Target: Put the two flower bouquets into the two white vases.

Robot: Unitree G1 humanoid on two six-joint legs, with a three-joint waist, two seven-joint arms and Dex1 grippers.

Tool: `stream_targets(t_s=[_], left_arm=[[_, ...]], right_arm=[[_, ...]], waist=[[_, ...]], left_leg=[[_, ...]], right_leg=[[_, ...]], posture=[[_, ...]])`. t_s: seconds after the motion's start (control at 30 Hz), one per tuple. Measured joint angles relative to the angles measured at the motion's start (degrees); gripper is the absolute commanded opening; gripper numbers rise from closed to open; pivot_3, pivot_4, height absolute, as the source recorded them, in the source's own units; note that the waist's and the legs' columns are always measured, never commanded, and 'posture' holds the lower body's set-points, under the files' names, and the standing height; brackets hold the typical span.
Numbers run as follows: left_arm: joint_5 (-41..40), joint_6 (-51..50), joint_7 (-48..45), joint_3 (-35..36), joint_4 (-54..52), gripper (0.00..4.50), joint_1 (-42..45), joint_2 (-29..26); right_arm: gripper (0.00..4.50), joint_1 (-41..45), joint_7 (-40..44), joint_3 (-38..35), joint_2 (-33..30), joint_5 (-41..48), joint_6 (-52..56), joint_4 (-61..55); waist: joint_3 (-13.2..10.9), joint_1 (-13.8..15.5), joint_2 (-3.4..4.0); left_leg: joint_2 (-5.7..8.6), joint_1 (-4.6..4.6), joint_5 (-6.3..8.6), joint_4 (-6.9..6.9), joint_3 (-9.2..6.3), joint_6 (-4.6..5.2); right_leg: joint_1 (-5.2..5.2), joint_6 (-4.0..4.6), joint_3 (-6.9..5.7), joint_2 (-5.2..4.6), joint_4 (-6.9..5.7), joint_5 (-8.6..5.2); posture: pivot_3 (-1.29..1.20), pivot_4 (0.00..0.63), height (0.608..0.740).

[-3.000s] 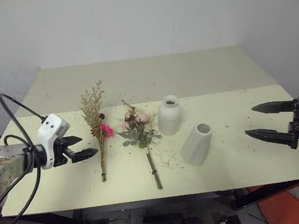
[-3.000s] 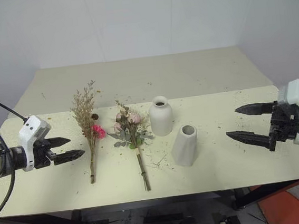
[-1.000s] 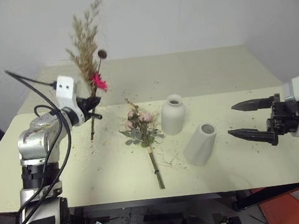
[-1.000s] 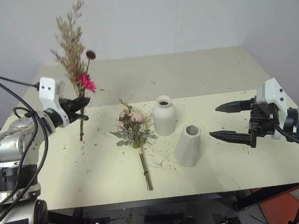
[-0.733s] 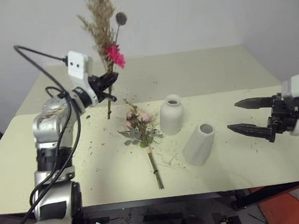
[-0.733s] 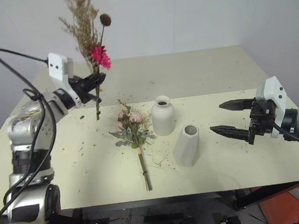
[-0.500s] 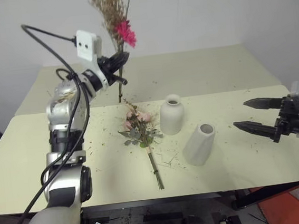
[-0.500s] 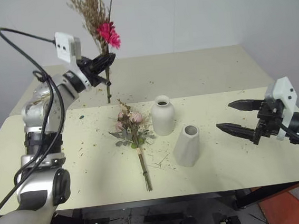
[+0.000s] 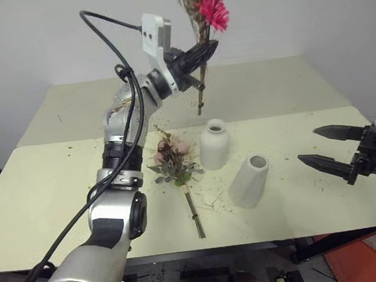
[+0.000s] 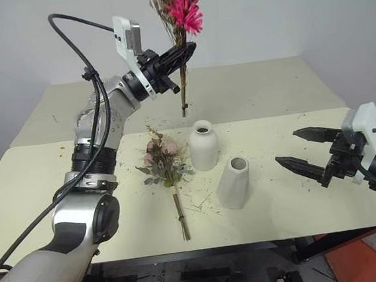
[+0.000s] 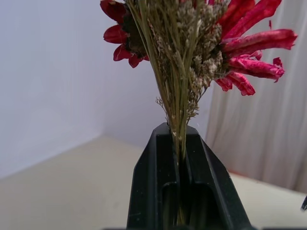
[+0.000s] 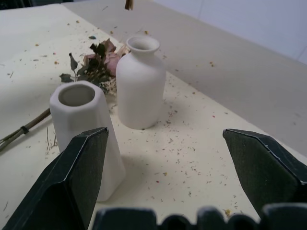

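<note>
Over the last second the left gripper (image 9: 196, 52), clamped on the stems of the dried-grass bouquet (image 9: 203, 9), carried it up and rightward from the table's (image 9: 59, 187) left side to above the bottle vase (image 9: 214, 144) at mid-table. Stem ends hung just behind its mouth; insertion looked next. Rose bouquet (image 9: 174, 163) lay beside that vase, tapered vase (image 9: 248, 181) toward the front edge. Right gripper (image 9: 330, 147) stood wide, empty, near the right edge.

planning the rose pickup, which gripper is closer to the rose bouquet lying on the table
Left. The left gripper is raised above and behind the rose bouquet, shut on the dried grass bouquet. The right gripper is open beyond both vases.
</note>
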State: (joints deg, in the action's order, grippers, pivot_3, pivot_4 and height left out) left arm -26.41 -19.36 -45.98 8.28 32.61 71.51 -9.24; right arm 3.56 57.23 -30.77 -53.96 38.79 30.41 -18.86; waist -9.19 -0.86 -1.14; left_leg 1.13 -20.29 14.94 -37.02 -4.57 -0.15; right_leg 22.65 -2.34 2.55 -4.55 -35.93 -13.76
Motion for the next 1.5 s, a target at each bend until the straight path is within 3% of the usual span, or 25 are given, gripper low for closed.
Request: stream_targets(t_s=[0.4, 1.5], left_arm=[[-0.47, 6.76, -2.55, -0.3, 5.05, 0.02, -0.22, 5.44], [6.58, 18.3, -5.47, -2.16, 16.47, 0.02, -4.43, 8.24]], right_arm=[[4.5, -1.84, -1.22, -1.88, 0.02, 1.02, 0.3, -2.0], [4.5, -7.87, -3.94, -6.41, 1.58, 3.12, 0.79, -7.7]], waist=[[-0.02, 0.14, -0.04], [-0.04, 0.17, -0.08]], left_leg=[[0.01, 0.03, 0.0, -0.01, 0.0, 0.0], [0.0, 0.05, 0.01, -0.03, -0.01, 0.02]], right_leg=[[-0.07, -0.03, -0.01, 0.01, 0.05, -0.01], [-0.14, -0.06, 0.0, 0.03, 0.08, -0.02]], posture=[[0.0, 0.15, 0.74], [0.0, 0.15, 0.74]])
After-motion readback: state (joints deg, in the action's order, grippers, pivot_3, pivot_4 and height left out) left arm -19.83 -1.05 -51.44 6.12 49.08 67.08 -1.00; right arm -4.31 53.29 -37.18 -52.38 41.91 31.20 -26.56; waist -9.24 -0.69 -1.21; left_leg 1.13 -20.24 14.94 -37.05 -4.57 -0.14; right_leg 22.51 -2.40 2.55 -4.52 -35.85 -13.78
